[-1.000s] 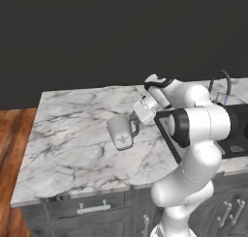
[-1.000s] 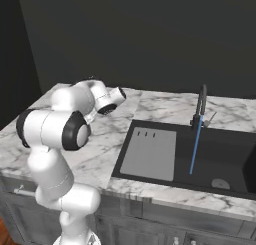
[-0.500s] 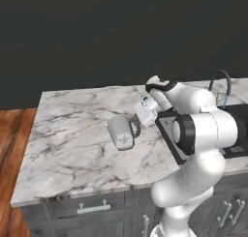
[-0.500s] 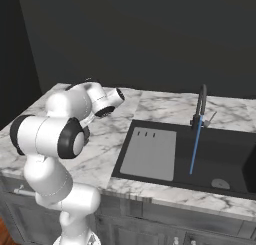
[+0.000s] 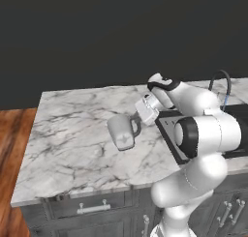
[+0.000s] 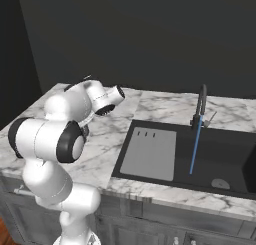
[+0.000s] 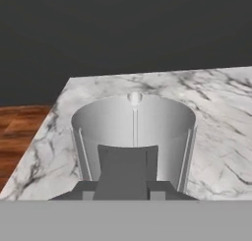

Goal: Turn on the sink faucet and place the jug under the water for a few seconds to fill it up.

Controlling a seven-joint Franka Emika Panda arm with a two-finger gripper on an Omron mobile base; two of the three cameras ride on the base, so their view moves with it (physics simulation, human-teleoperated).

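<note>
Gripping the jug by its dark loop handle, with the gripper closed on that handle at the end of the arm reaching over the white marble counter. Directly ahead of the fingertips in the hand view, the jug's open mouth and grey inner wall, upright, with nothing visible inside. Just below the tool, bare marble; whether the jug's base rests on it or hangs slightly above cannot be told. Beyond the jug, more counter and then a strip of wooden floor. Well away behind the tool's wrist, on the far side of the arm, the sink with its grey drainboard panel. Farther still, the sink faucet, with the water falling in a thin blue stream into the basin beside the round drain. Judged from this: faucet already on and jug secured; left to do, carrying the jug across to the stream and holding it there to fill.
</note>
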